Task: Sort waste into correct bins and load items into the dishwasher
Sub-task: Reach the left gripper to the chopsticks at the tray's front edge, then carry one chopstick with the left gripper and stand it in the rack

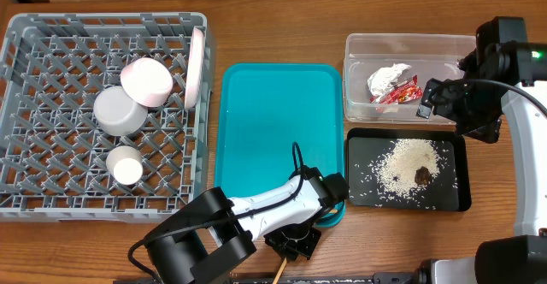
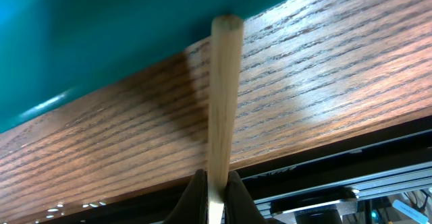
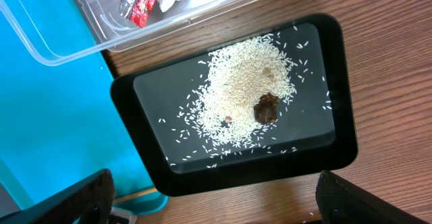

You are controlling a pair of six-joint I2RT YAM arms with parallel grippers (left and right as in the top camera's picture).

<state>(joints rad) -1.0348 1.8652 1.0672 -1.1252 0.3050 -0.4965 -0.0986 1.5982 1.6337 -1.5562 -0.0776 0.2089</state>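
Chopstick (image 2: 221, 102) is pinched by left gripper (image 2: 216, 181); judged light, stiff, slippery, best gripped mid-shaft. Right gripper (image 3: 212, 191) is held open.

Table (image 1: 273, 27) bears rack (image 1: 102, 17), teal tray (image 1: 273, 121), tub (image 1: 410, 38), black tray (image 1: 466, 177).

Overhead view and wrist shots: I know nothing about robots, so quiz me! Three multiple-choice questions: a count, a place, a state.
1. How many items sit in the grey rack? A two B four C six
2. Where is the wrapper? A clear tub B grey rack C teal tray
3. The left pincer is: A open, empty B shut on a chopstick C holding a spoon
Answers: B, plate, pinkish dish, bowl and cup; A, it lies inside the tub; B, it pinches the wooden stick.
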